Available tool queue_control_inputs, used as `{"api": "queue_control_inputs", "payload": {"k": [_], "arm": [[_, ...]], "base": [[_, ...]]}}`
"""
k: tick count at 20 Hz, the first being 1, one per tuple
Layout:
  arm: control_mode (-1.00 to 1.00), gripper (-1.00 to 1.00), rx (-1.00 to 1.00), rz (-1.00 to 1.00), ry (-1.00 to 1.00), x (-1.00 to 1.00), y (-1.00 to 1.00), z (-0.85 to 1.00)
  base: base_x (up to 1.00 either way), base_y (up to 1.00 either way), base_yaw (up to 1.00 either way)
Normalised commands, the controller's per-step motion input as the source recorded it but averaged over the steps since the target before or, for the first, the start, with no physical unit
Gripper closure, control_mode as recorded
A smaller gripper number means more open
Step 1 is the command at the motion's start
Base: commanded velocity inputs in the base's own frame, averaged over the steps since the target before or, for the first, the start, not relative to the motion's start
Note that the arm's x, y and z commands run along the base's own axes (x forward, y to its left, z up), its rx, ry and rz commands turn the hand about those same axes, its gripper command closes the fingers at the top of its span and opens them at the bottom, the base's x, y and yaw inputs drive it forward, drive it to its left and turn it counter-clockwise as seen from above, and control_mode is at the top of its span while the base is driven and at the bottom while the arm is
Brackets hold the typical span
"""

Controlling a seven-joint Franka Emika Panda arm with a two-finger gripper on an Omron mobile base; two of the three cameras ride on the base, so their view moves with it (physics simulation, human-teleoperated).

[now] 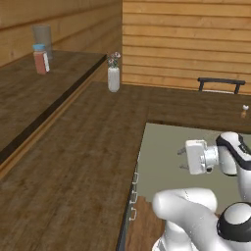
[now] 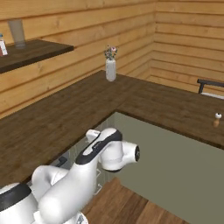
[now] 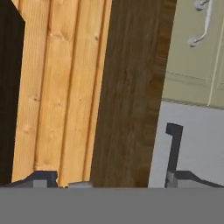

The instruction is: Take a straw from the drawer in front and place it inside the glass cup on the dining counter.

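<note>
My gripper (image 1: 181, 159) hangs open in front of the sage-green cabinet face (image 1: 166, 147), its fingers pointing left and nothing between them. In the hand view the gripper (image 3: 107, 162) has its dark fingertips (image 3: 174, 144) spread wide over a dark wood counter edge (image 3: 131, 87) and a sage-green front with a metal handle (image 3: 199, 26). Small metal handles (image 1: 134, 196) line the cabinet edge below the counter, and every front looks shut. I cannot tell which front is the drawer. The straw is out of view.
A long two-level dark wood counter (image 1: 73, 147) wraps round the corner. On it stand a white flower vase (image 1: 113, 73), a tall grey glass (image 1: 42, 39), a blue-lidded jar (image 1: 40, 59) and a small shaker (image 1: 244, 112). A black stool back (image 1: 220, 83) shows behind.
</note>
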Motion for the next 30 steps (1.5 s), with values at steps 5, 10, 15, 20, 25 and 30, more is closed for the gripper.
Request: {"api": "queue_control_inputs", "payload": {"k": [5, 10, 15, 20, 25, 30], "arm": [[-1.00, -1.00, 0.09, 0.04, -0.19, 0.74, 0.15, -0.47], [-1.00, -1.00, 0.00, 0.01, -0.18, 0.69, 0.02, -0.50], [-1.00, -1.00, 0.00, 0.00, -0.06, 0.64, 0.09, -0.40], [-1.00, -1.00, 0.00, 0.00, 0.02, 0.63, 0.01, -0.27], [-1.00, -1.00, 0.02, 0.00, 0.12, 0.59, 0.00, -0.36], [-1.00, -1.00, 0.05, 0.00, 0.21, 0.45, 0.00, -0.58]], "base": [[0.00, 0.00, 0.00], [0.00, 0.00, 0.00], [0.00, 0.00, 0.00], [0.00, 0.00, 0.00], [0.00, 0.00, 0.00], [0.00, 0.00, 0.00]]}}
